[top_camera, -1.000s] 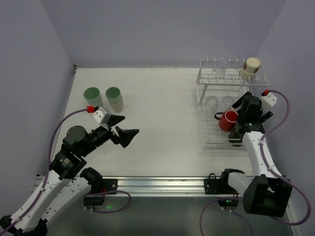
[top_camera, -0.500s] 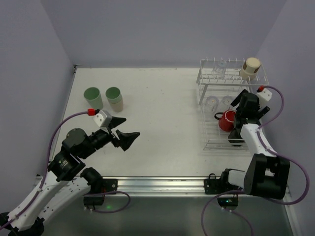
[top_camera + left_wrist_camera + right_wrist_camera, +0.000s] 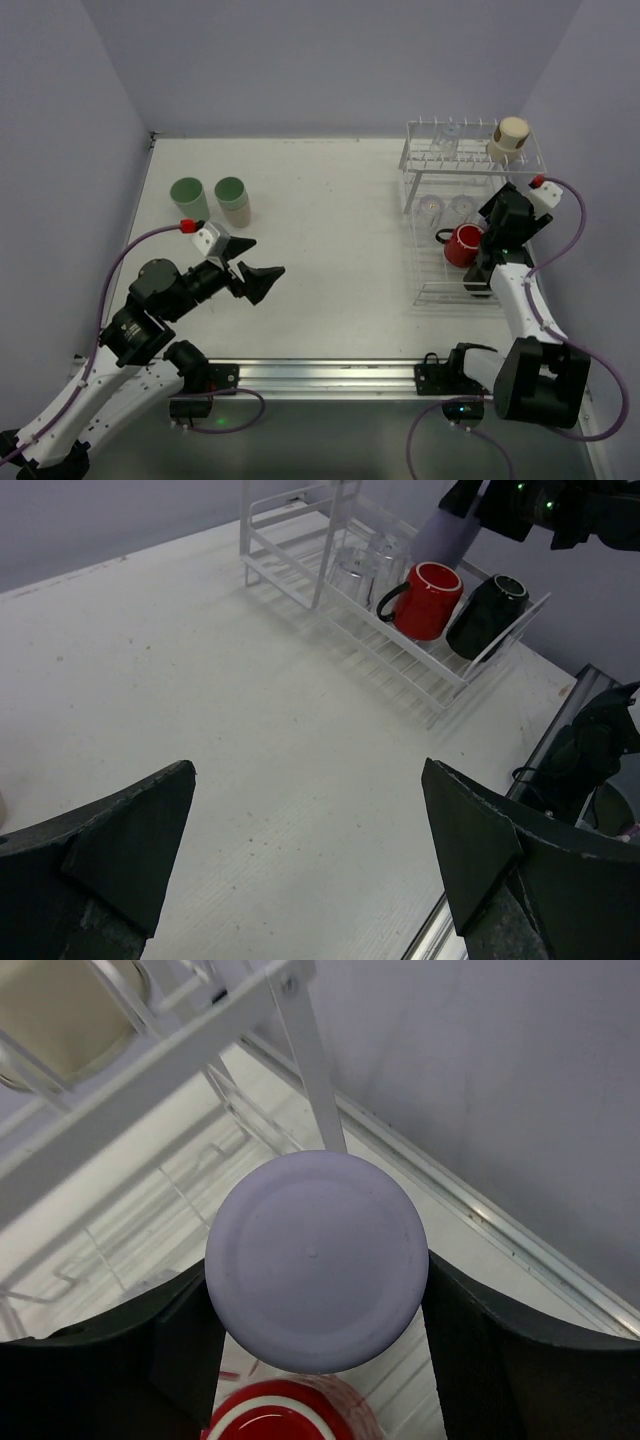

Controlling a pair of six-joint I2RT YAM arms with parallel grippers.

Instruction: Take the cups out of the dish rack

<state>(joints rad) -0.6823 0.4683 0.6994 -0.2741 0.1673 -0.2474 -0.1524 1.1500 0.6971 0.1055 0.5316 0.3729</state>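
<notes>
Dish rack [image 3: 425, 285] sits at the far right of the tabletop [image 3: 330, 230]. Upper tier: beige tumbler [image 3: 510, 138] and a small clear glass [image 3: 447, 133]. Lower tier: two clear glasses [image 3: 428, 210] [image 3: 462, 207], red mug [image 3: 463, 245], black mug [image 3: 487, 615] and lavender tumbler [image 3: 316, 1250], flat base facing your right wrist camera. Two green tumblers [image 3: 188, 198] [image 3: 232, 200] stand side by side at far left, with a wide stretch of tabletop between them and the rack. Tight on the right: wall close beside the rack, white rack post just behind the lavender tumbler. Your right arm [image 3: 520, 300] runs up the rack's right side, wrist bent over the lower tier, right jaws closed on the lavender tumbler's sides. Your left arm [image 3: 150, 310] is folded near left, left jaws spread wide, above the tabletop and holding nothing.
</notes>
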